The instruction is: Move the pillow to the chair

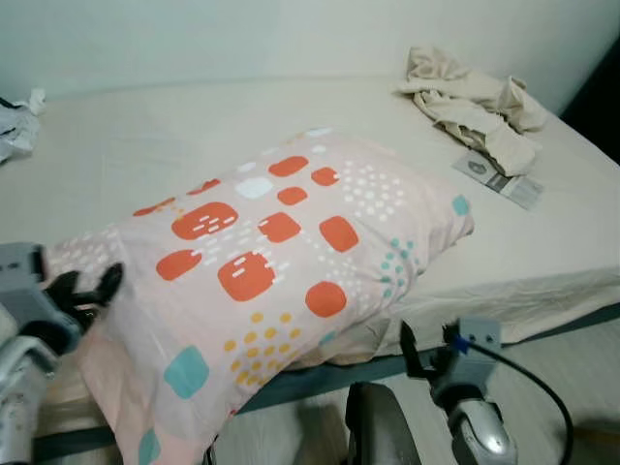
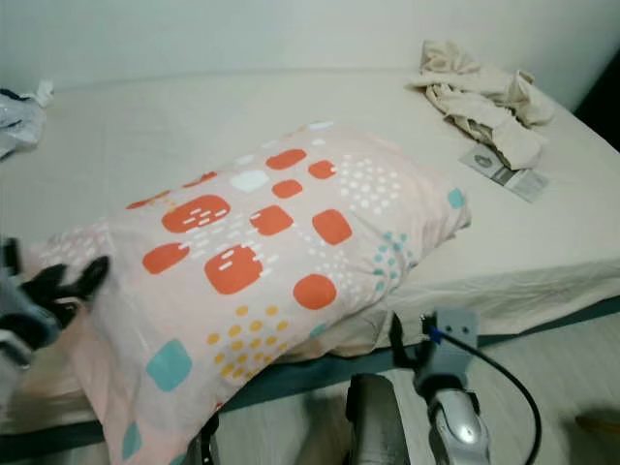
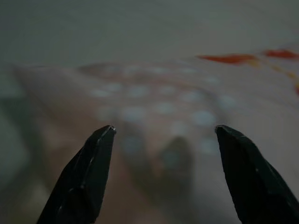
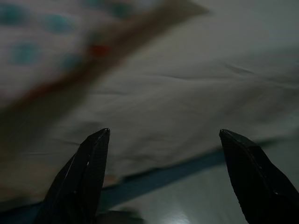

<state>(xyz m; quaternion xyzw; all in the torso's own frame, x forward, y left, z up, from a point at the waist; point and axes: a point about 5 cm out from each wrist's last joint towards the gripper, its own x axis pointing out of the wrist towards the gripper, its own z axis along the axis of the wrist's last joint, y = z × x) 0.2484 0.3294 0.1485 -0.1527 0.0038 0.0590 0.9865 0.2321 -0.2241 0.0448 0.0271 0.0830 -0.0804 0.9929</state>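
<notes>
A pale pink pillow point(image 1: 271, 262) with orange squares, teal patches and dotted patterns lies across the front of the bed, one corner hanging over the edge. My left gripper point(image 1: 87, 288) is open at the pillow's left corner, its black fingers point(image 3: 88, 172) spread in front of the dotted fabric point(image 3: 159, 112). My right gripper point(image 1: 426, 354) is open below the bed's front edge, just under the pillow's right end; in the right wrist view its fingers point(image 4: 84, 172) frame the bedsheet point(image 4: 187, 107) and the pillow's edge point(image 4: 56, 42).
The bed point(image 1: 145, 136) has a cream sheet and a dark lower rim point(image 1: 542, 329). Crumpled beige clothes point(image 1: 475, 102) and a flat packet point(image 1: 499, 177) lie at its far right. White items point(image 1: 17, 126) sit at the far left. A dark rounded object point(image 1: 378, 426) stands on the floor in front.
</notes>
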